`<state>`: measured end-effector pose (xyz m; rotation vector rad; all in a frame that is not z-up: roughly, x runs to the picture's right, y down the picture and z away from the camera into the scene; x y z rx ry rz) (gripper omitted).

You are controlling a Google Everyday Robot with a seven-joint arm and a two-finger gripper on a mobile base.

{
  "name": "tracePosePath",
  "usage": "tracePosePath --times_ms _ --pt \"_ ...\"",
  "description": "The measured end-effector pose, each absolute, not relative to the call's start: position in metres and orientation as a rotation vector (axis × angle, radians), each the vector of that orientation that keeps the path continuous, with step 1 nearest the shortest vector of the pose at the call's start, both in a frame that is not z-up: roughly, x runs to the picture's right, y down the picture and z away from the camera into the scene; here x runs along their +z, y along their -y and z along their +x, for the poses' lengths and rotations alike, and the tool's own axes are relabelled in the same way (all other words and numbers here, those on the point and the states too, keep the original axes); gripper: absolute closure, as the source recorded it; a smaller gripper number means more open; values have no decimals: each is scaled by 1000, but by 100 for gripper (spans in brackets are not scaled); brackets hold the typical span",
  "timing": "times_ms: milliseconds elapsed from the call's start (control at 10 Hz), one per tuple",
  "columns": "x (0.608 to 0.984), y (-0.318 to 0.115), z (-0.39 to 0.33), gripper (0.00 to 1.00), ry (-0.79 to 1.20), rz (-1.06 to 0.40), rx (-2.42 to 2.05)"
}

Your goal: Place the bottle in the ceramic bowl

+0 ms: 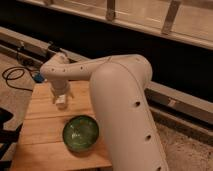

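Your gripper (60, 96) hangs near the table (40, 145) far-left corner, bottle (61, 101) at its tip; can't tell if it's clamped. Center over the ceramic bowl (80, 133) by the near edge and lower before releasing.

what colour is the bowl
The ceramic bowl is dark green, camera view; the gripper hangs beyond it.

The gripper (61, 96) hangs over the wooden table (37, 147) at 11 o'clock from the ceramic bowl (80, 133), near it, with a strip of bare wood between them. Nothing covers the bowl's open top. From 12 to 4 o'clock the robot's bulky white arm (125, 105) walls off that side, just beside the rim. At 7 to 9 o'clock the boards lie bare to the table's edge.
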<state>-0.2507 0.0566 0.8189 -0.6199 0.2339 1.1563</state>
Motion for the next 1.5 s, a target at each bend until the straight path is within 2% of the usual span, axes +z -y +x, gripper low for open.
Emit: tracePosePath --times_ms 500,1500 --pt "828 -47 -285 35 -192 -646 1150" --pt "847 -36 -248 35 -235 -587 1246"
